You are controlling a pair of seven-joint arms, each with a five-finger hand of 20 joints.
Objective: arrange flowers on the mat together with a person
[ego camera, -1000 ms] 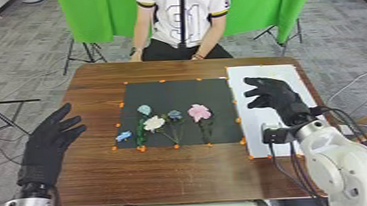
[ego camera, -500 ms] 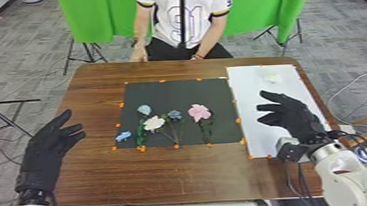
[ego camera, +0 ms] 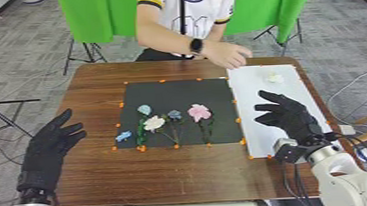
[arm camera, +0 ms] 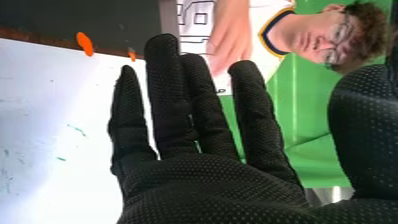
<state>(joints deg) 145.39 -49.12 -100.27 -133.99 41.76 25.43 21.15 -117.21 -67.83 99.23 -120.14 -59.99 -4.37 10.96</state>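
In the head view my right hand [ego camera: 287, 117] is open above the white sheet [ego camera: 257, 95]; its palm [arm camera: 213, 192] and straight fingers show in the right wrist view. My left hand [ego camera: 47, 147] is open over the table's left side. On the dark mat [ego camera: 179, 91] lie a pink flower [ego camera: 199, 112], a white flower [ego camera: 154, 123], a dark blue one [ego camera: 174, 114], a light blue one [ego camera: 145, 109] and a small blue one [ego camera: 124, 136] at the left edge. A pale flower [ego camera: 274, 78] lies on the sheet's far part. A person's hand [ego camera: 227, 54] hangs near the sheet's far left corner.
The brown table [ego camera: 165, 177] stretches in front of the mat. Orange markers [ego camera: 239, 120] line the edges of the mat and sheet. The person's forearm crosses over the far table edge, close to the sheet.
My right hand has drawn back toward the near right, uncovering the pale flower on the sheet. The person's arm has swung out across the far edge toward the sheet.
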